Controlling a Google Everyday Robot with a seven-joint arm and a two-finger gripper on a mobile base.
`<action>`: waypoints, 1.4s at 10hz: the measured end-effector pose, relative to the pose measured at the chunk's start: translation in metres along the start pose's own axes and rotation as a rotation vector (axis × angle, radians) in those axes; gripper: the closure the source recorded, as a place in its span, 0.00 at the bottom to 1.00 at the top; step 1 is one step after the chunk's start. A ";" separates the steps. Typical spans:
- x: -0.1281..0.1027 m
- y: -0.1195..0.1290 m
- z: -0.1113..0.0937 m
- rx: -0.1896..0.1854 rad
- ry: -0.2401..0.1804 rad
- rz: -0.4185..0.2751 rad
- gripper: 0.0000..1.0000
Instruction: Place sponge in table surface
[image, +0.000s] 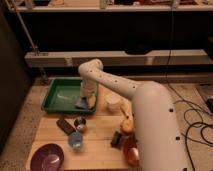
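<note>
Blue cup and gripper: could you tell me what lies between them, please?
In the camera view, a small round object sits between the gripper, at the green tray's near edge, and the blue cup.
</note>
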 end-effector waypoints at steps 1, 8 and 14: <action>-0.001 0.000 0.002 -0.005 -0.004 0.003 0.35; -0.006 0.002 0.019 -0.037 -0.024 0.005 0.35; -0.007 0.002 0.024 -0.016 -0.017 0.048 0.72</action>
